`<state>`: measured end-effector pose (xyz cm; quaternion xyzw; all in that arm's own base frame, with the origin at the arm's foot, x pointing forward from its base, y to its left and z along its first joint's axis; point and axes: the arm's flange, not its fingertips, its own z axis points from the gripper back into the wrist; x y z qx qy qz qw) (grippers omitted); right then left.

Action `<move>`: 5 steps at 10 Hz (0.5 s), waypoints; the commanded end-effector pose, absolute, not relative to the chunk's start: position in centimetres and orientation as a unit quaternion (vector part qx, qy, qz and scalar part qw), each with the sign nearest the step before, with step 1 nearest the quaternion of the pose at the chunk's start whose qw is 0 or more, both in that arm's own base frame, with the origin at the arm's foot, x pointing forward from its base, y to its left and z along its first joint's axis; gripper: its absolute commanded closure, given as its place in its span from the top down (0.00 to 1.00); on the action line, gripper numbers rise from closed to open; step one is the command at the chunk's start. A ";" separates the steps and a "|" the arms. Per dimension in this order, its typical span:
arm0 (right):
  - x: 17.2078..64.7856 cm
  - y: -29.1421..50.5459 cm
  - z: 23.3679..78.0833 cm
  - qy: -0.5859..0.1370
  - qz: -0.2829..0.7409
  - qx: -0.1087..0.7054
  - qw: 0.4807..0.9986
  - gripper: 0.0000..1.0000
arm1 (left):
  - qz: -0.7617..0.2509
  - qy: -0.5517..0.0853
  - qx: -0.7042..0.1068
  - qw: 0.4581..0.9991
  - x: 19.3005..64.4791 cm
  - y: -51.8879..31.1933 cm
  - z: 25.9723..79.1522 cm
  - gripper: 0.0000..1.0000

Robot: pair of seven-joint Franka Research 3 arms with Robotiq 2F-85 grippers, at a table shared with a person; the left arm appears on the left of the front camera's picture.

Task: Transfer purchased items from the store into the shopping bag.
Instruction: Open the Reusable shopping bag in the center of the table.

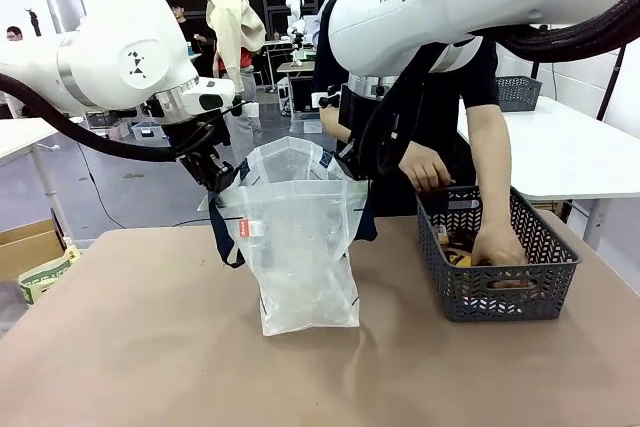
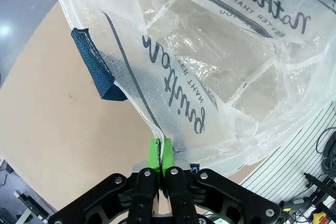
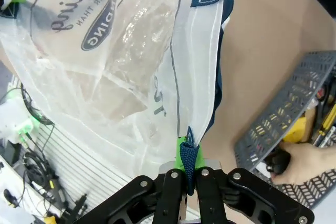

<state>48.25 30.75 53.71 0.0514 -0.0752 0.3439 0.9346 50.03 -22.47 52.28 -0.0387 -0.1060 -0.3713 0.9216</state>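
Observation:
The shopping bag (image 1: 300,247) stands upright in the middle of the table, translucent with navy straps and a red-and-white tag. My left gripper (image 1: 218,177) is shut on the bag's left rim; in the left wrist view the green pads (image 2: 159,153) pinch the plastic edge. My right gripper (image 1: 350,162) is shut on the bag's right rim, and its pads (image 3: 189,156) clamp the plastic and a navy strap. The store (image 1: 497,259), a dark grey slotted basket, sits to the right. A person's hand (image 1: 497,245) reaches into it; the other hand (image 1: 425,165) hovers above its rim.
The basket holds yellow and dark items (image 3: 307,127). A cardboard box (image 1: 28,247) sits off the table's left edge. A second grey basket (image 1: 518,92) rests on a white table behind. Bare brown tabletop (image 1: 150,347) lies in front of the bag.

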 end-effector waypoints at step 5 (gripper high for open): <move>48.3 30.8 53.8 -0.078 0.332 0.053 0.938 0.00 | -0.374 -0.103 -0.036 0.921 49.9 -22.5 52.0 0.00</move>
